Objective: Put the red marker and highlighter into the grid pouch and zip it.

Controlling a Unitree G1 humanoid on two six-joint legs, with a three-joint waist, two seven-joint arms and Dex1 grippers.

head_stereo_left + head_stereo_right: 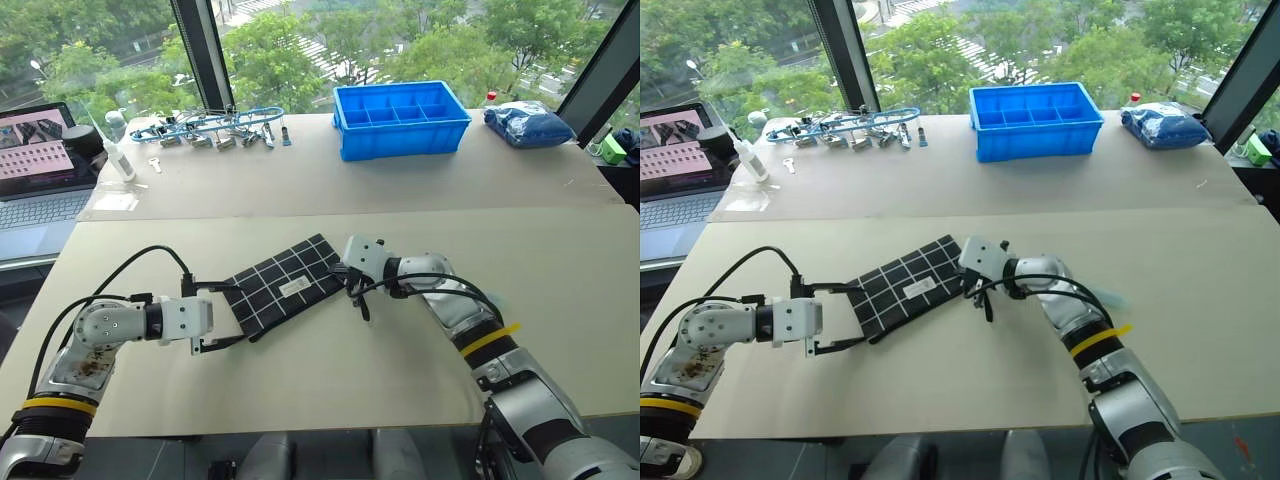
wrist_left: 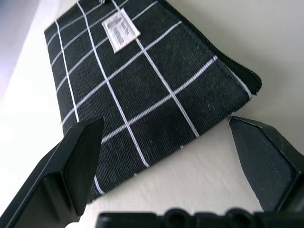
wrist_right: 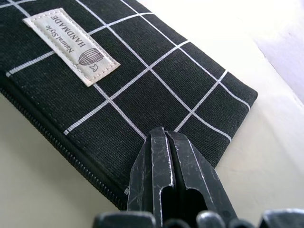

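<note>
Grid pouch (image 1: 283,285): lies flat and tilted on the pale worktop (image 1: 330,380), label up, between both arms.
Left pincer (image 1: 222,315): fingers spread wide, straddling the pouch's near corner.
Right pincer (image 3: 164,156): fingers pressed together, tips at the pouch's opposite end by the zipper edge.

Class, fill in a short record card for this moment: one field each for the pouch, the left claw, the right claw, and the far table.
pouch: grid pouch lies flat on the near table, label up
left claw: left claw open, fingers either side of the pouch's near corner
right claw: right claw shut, at the pouch's zipper edge; a grip cannot be confirmed
far table: blue bin, laptop
</note>
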